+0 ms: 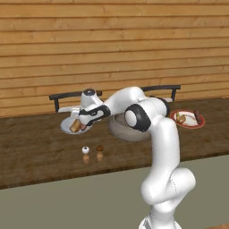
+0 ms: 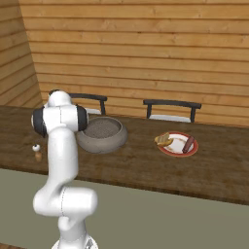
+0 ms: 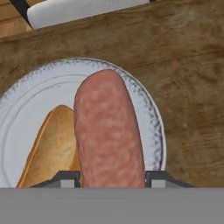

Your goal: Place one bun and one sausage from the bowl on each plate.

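My gripper [image 3: 111, 177] is shut on a pink-brown sausage [image 3: 109, 131], which runs lengthwise out from between the fingertips [image 3: 65, 178]. It hangs just above the pale grey-white plate [image 3: 144, 105], where a golden bun [image 3: 50, 148] lies to the sausage's left. In the left base view the gripper [image 1: 77, 121] hovers over that plate [image 1: 66, 129] at the table's left. The grey stone bowl [image 2: 100, 133] stands mid-table and looks empty inside. The red-rimmed plate [image 2: 178, 144] to the right carries a bun [image 2: 164, 140] and a sausage [image 2: 188, 144].
Two small shakers [image 1: 86, 154] [image 1: 99, 153] stand near the table's front edge, in front of the pale plate. Dark chair backs [image 2: 171, 104] rise behind the wooden table [image 1: 36, 152], against a plank wall.
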